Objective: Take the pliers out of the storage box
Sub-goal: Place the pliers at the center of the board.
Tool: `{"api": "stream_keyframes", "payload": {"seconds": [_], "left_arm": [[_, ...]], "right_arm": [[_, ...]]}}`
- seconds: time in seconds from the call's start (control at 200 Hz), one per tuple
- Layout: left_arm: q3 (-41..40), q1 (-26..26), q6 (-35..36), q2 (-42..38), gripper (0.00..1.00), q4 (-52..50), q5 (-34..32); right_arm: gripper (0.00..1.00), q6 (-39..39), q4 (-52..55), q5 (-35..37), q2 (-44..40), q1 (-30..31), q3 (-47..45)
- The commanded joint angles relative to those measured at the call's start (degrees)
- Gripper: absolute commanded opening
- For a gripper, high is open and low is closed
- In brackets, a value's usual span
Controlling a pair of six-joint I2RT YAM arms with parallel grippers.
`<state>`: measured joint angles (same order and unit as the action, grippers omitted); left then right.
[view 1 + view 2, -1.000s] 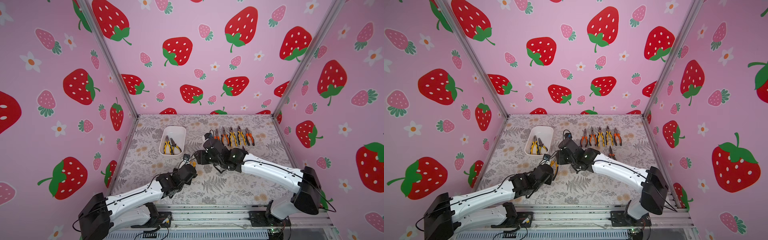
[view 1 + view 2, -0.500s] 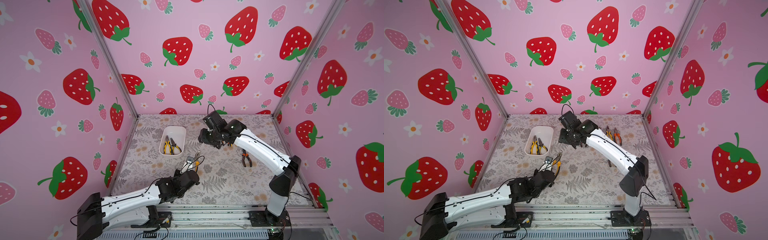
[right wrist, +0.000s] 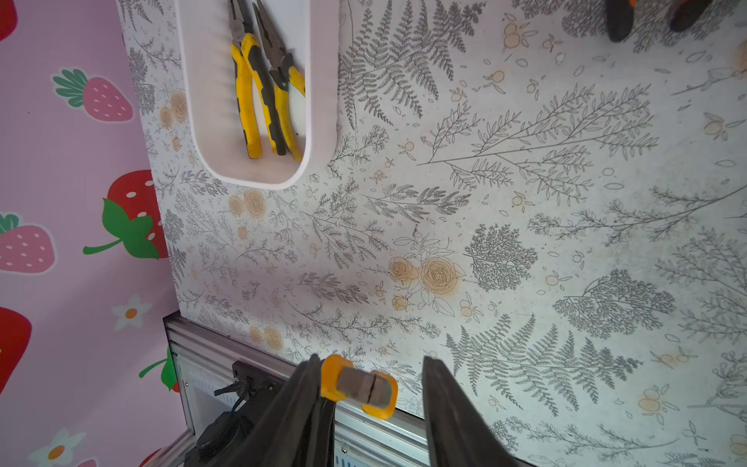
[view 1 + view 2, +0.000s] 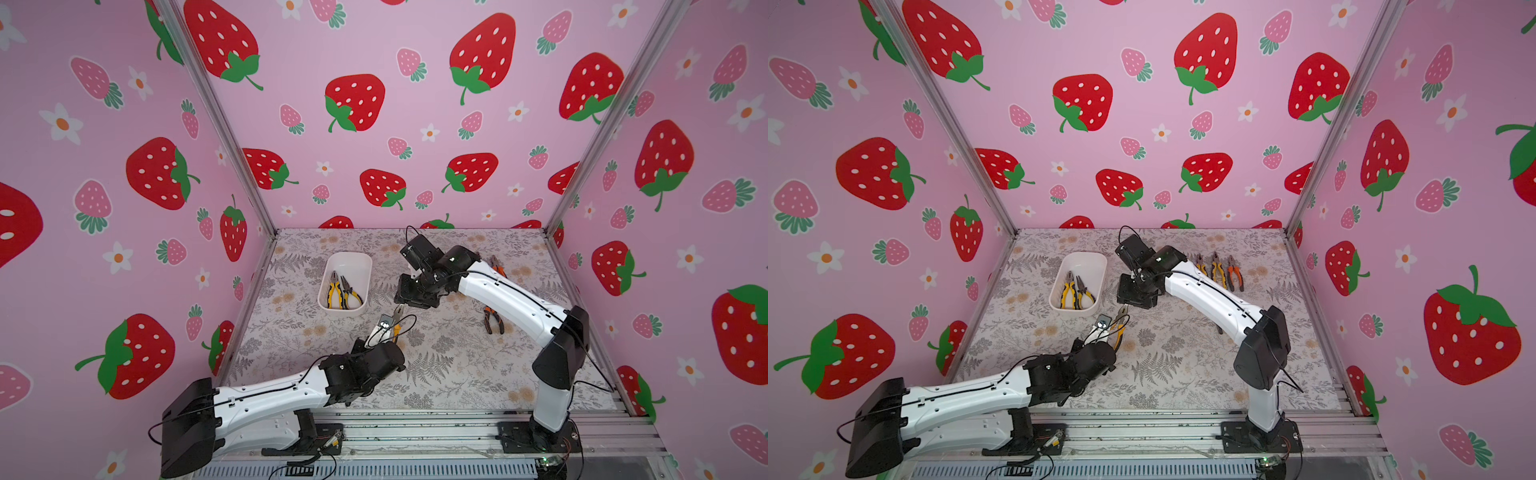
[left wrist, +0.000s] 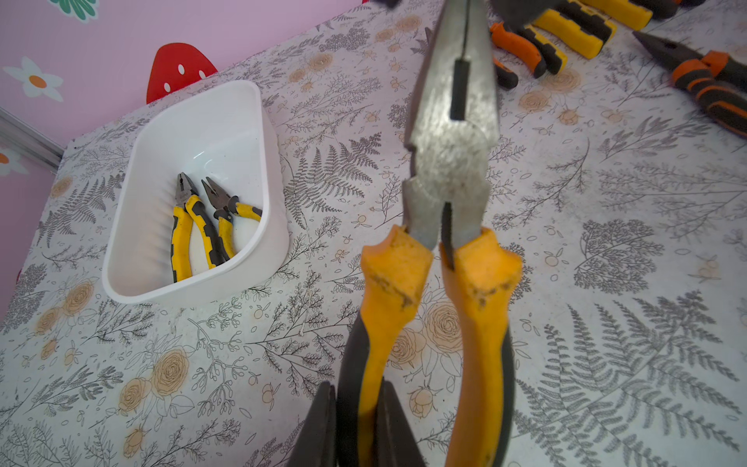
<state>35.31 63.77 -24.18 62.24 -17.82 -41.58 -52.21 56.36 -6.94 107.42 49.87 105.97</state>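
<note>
I'm clamping yellow pliers (image 5: 448, 161) by a handle with left tool (image 5: 355, 398), right tool (image 3: 372, 364) gaping apart around their nose

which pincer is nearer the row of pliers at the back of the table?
Right. The right pincer hangs between storage box and row of pliers; left pincer sits farther forward, clamping yellow-handled pliers.
</note>
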Motion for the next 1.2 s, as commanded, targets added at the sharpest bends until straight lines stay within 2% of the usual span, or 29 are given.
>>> {"api": "stream_keyframes", "payload": {"seconds": [0.0,0.445,0.545,0.58,0.685,0.975,1.045,1.195], "left_arm": [[3.1,0.23,-0.01,-0.38,0.0,1.83,-2.89],[3.35,0.22,-0.23,0.01,0.0,1.48,-3.07],[3.35,0.24,-0.29,0.01,0.0,1.43,-3.04],[3.34,0.23,-0.28,-0.01,0.0,1.48,-3.01],[3.43,0.28,-0.34,0.04,0.0,1.32,-3.15],[5.93,0.31,-2.13,3.11,0.0,-1.26,-4.54],[6.88,0.3,-2.85,4.2,0.0,-2.45,-5.22],[8.33,0.44,-3.54,6.13,0.0,-3.78,-6.27]], "right_arm": [[0.49,-0.93,-1.19,-2.93,-0.44,0.43,-1.7],[0.46,-2.61,-4.54,-5.66,-0.76,1.58,-5.34],[0.44,-2.87,-4.85,-5.8,-0.8,1.77,-5.86],[0.39,-2.98,-5.01,-5.89,-0.97,1.73,-6.08],[0.38,-3.63,-5.55,-6.07,-1.47,1.98,-6.81],[0.37,-5.31,-6.8,-2.72,-3.42,3.04,-9.65],[0.31,-5.7,-7.04,-2.21,-3.53,3.22,-10.12],[0.29,-6.8,-7.71,-1.76,-3.75,3.38,-11.03]]}}
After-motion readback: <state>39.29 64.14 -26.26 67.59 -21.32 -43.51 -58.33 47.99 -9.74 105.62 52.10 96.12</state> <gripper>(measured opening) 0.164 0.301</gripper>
